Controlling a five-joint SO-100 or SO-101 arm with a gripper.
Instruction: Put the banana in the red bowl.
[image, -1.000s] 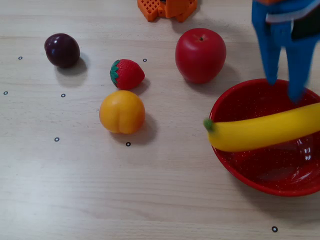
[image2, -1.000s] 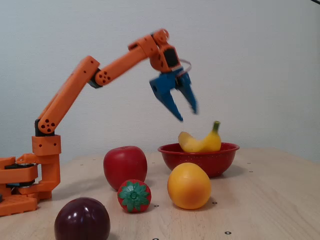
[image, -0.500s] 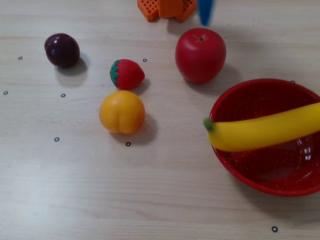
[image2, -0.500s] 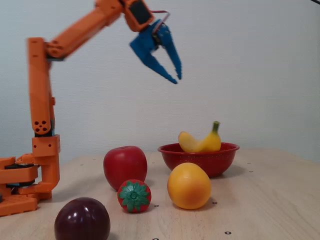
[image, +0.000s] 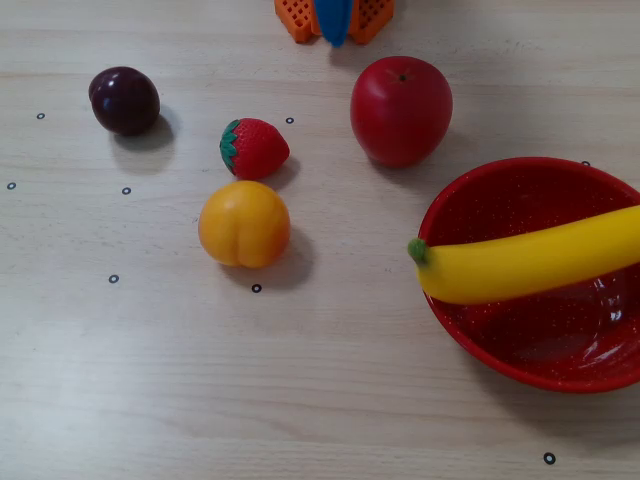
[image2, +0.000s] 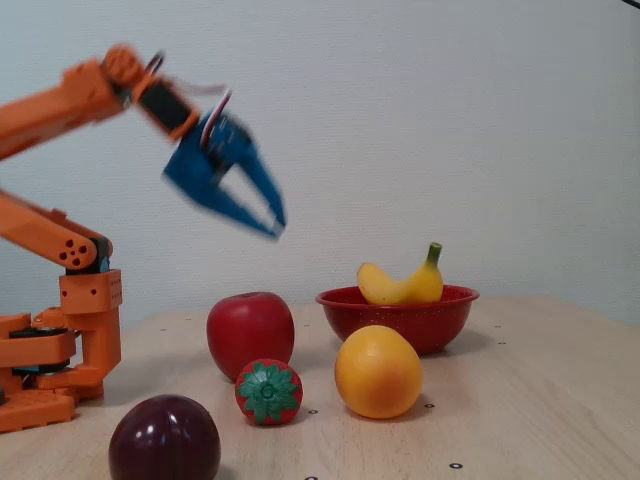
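The yellow banana lies across the inside of the red bowl at the right, its green tip poking over the bowl's left rim. In the side-on fixed view the banana rests in the bowl with its green tip pointing up. My blue gripper hangs high in the air, well left of the bowl and above the apple. It is open, holds nothing and is motion-blurred. From above, only one blue finger shows at the top edge.
On the wooden table lie a red apple, a strawberry, an orange-yellow peach and a dark plum. The arm's orange base stands at the far left in the side-on view.
The arm has pulled back from above the bowl towards its base, and the open gripper has risen and come down again. The banana stays in the bowl.
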